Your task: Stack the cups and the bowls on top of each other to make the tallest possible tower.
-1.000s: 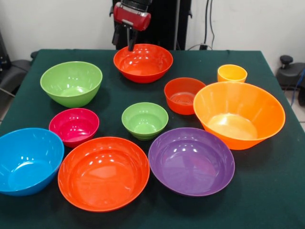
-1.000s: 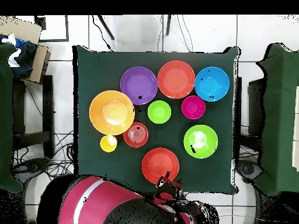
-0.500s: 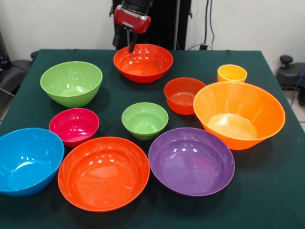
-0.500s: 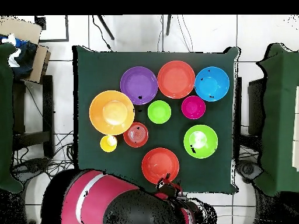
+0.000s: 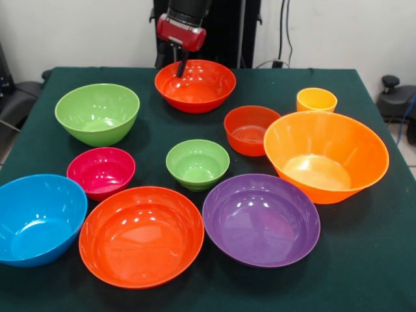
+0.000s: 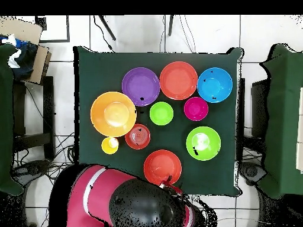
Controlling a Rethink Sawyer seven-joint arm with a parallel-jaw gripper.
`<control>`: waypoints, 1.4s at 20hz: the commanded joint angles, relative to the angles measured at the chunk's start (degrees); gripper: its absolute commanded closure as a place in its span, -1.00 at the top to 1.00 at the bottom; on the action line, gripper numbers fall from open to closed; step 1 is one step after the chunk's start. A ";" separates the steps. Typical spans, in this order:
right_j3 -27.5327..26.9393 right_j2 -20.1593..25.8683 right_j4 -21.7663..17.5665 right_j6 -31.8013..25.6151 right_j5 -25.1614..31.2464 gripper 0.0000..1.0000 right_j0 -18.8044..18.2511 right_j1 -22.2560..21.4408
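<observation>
Ten containers stand on the dark green tablecloth (image 5: 364, 260), all upright, mouths up, and all appear empty. No container sits inside another; no tower exists.

Front view, far row: a red-orange bowl (image 5: 195, 85) under the arm, a large lime green bowl (image 5: 97, 114) to its left, and the yellow-orange cup (image 5: 316, 100) at far right. Middle row: a magenta bowl (image 5: 101, 172), a small lime green bowl (image 5: 197, 164), a small red-orange bowl (image 5: 251, 130) and a large orange bowl (image 5: 325, 155). The small red-orange bowl stands just beside the large orange bowl; contact cannot be confirmed. Near row: a blue bowl (image 5: 39, 218), a wide red-orange bowl (image 5: 141, 235) and a purple bowl (image 5: 261, 219); the last two sit rim to rim or nearly so.

The overhead view confirms the spacing: the cup (image 6: 109, 145) stands just beside the large orange bowl, nearly touching it. It also shows the arm's red and black body (image 6: 118, 204) off the table edge, which the front view cuts off.

The gripper (image 5: 178, 65) hangs from a red housing, pointing down at the far rim of the red-orange bowl. One dark finger (image 5: 181, 67) dips just inside that rim. Whether the claw is spread or pinching the rim cannot be determined from either view.
</observation>
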 commanded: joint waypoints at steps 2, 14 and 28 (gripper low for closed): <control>-10.11 6.89 6.81 3.70 -4.91 1.00 0.43 6.22; -11.35 6.69 8.18 3.32 -8.26 1.00 0.24 9.07; -11.45 6.61 9.25 3.09 -6.74 1.00 0.98 8.31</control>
